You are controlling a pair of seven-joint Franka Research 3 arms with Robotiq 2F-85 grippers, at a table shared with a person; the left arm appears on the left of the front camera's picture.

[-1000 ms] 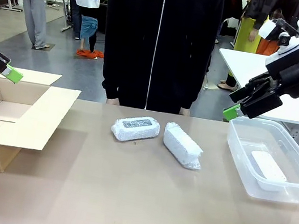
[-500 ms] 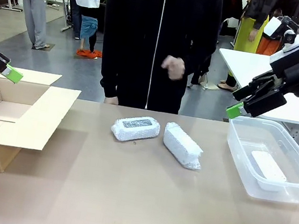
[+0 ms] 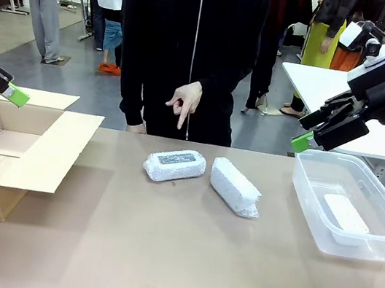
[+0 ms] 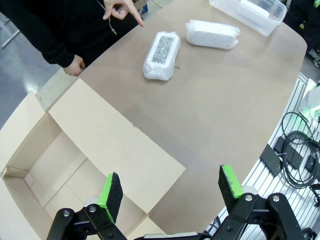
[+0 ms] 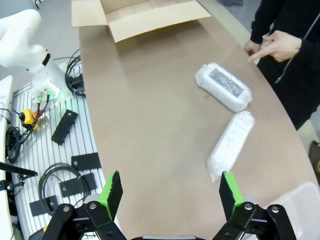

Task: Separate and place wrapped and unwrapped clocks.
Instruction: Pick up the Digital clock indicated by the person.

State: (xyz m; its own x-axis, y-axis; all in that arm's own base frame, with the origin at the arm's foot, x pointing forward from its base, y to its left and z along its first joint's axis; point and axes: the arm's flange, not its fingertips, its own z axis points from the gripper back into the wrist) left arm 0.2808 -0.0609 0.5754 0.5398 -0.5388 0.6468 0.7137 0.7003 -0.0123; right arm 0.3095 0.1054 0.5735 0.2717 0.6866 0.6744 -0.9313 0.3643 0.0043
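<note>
table top (image 3: pixel 160 249): tan, matt, smooth; reads as laminate to me
cardboard box (image 3: pixel 28 153): brown paperboard, matt, raw
tub (image 3: pixel 309 197): clear plastic, glossy
white clock (image 3: pixel 344 216): smooth white plastic
left bundle (image 3: pixel 174 165): whitish bubble wrap, lumpy, slight sheen; I see a dark patch through it
right bundle (image 3: pixel 235 186): same wrap, all whitish
left gripper (image 4: pixel 168 176): black matt fingers, green matt pads (image 4: pixel 111 192)
person's jacket (image 3: pixel 188 40): black cloth, matt

The left end effector (image 4: pixel 170 187) is seen at the bottom of the left wrist view, its jaws spread wide and empty. The right end effector (image 3: pixel 307 132) is raised at the upper right of the front view and angled downward, its jaws likewise spread and empty.
</note>
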